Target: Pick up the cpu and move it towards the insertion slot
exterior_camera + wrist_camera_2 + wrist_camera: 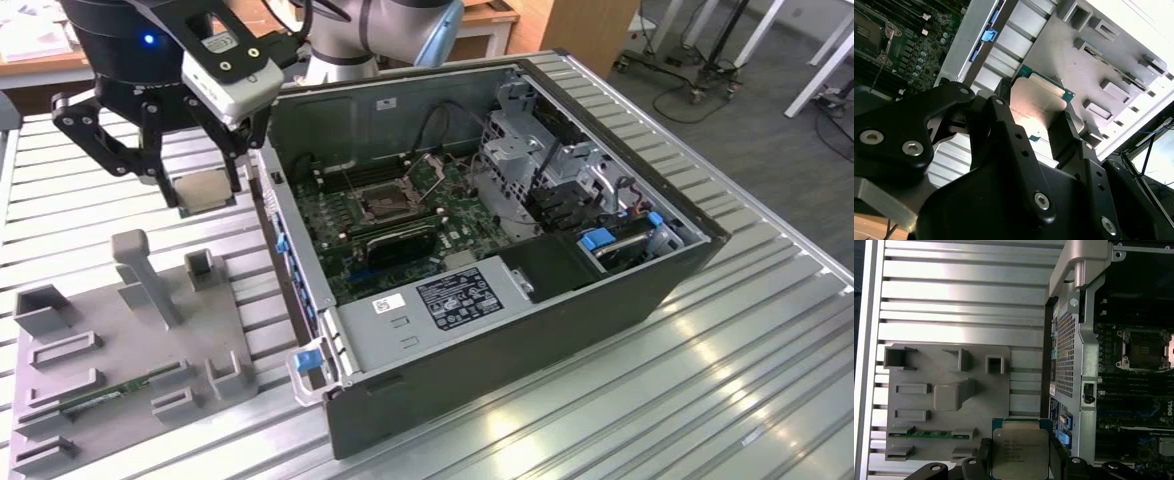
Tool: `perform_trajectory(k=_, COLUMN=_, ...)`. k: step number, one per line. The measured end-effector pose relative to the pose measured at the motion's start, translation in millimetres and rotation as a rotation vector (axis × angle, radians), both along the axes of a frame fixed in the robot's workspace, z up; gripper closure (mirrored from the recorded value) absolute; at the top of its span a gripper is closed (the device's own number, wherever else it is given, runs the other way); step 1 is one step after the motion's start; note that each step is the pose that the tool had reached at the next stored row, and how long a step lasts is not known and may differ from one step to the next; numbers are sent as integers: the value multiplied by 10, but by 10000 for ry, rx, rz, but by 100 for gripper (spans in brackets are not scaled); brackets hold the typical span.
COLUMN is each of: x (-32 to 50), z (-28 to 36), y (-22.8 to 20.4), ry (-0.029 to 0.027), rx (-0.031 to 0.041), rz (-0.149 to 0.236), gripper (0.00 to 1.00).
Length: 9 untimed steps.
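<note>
The cpu, a flat square chip with a pale metal face, hangs above the ribbed table just outside the open computer case, on its exterior-view left side. My gripper is shut on it, one black finger on each side. In both wrist views the cpu sits clamped between the fingers of the gripper. The insertion slot, a dark-centred socket with a silvery frame, lies on the motherboard inside the case, to the exterior view's right of the gripper; it also appears in both wrist views.
The case wall stands between the gripper and the socket. A grey plastic fixture with upright posts lies on the table below the gripper, with a green memory stick in it. Drive cages and cables fill the case's far side.
</note>
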<state>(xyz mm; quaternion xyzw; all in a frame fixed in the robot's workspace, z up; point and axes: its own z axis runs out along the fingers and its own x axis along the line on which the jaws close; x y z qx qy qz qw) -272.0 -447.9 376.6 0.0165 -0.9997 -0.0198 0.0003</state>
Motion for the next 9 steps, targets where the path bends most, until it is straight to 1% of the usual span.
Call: perform_trajectory(k=9, x=73, z=-1, y=0, ry=-1, rx=1, rz=1, gripper=45)
